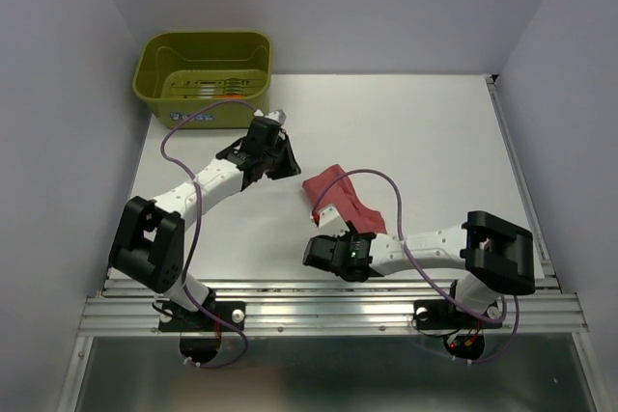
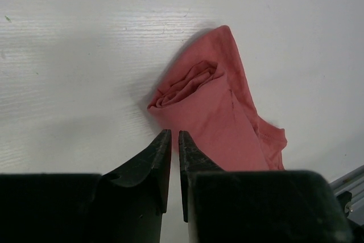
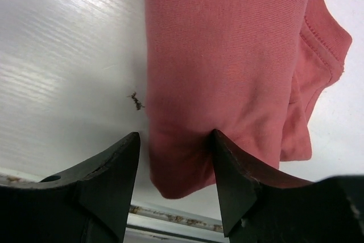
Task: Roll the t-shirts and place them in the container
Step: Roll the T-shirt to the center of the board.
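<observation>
One t-shirt [image 1: 343, 202] is seen here, the dusty red one, already rolled into a stubby bundle and laid on the white tabletop [image 1: 425, 142] right between the two claws. The left claw [image 2: 174, 135] is barely parted: only a thin slit is left between its fingers, and nothing is caught in it. The coiled end of the roll, spiral and all, is found just ahead of its tips and a touch to the right. It isn't actually touched.

The right claw [image 3: 175, 136] is spread wide, and the other end of the roll is straddled by it. Cloth is seen in the gap, one finger [image 3: 239, 180] is overlapped with the fabric, and the other [image 3: 108, 180] is parked just beside the shirt's edge over bare tabletop. Nothing is squeezed, though. A stitched hem is shown off to that claw's right. An olive-green tub [image 1: 203, 65] is sat well behind the left claw.
</observation>
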`<state>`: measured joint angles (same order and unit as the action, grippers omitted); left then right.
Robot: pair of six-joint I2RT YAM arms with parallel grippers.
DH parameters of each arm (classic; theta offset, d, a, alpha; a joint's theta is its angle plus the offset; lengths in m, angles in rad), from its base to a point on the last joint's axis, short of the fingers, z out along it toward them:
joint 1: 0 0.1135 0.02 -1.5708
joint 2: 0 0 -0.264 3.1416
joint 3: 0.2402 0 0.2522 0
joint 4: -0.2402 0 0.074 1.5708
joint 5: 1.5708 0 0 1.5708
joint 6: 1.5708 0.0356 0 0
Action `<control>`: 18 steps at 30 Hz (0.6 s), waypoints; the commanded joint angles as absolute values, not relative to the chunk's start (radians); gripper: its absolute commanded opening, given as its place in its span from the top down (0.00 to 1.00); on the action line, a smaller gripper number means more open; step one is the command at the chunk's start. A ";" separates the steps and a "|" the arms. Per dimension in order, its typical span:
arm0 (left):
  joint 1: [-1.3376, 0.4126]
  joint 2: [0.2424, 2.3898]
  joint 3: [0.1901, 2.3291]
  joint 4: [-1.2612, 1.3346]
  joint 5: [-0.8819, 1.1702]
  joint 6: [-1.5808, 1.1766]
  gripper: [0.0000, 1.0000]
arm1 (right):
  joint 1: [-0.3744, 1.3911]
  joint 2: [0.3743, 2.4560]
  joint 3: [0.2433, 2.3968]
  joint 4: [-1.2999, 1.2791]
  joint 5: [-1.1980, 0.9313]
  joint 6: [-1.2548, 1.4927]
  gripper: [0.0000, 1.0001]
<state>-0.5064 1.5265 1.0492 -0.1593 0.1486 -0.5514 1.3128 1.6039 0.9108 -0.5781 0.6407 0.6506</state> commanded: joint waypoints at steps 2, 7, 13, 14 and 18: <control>-0.502 1.511 1.020 -0.146 0.134 -0.561 0.67 | 1.324 1.692 0.876 -0.502 0.702 0.689 0.53; -0.500 1.485 0.991 -0.147 0.133 -0.569 0.44 | 1.324 1.683 0.885 -0.483 0.733 0.698 0.91; -0.486 1.428 0.965 -0.163 0.130 -0.572 0.29 | 1.324 1.592 0.829 -0.326 0.597 0.649 0.99; -0.482 1.422 0.965 -0.166 0.130 -0.572 0.28 | 1.324 1.573 0.818 -0.298 0.571 0.644 0.99; -0.468 1.385 0.962 -0.189 0.118 -0.571 0.27 | 1.290 1.496 0.778 -0.181 0.442 0.643 0.99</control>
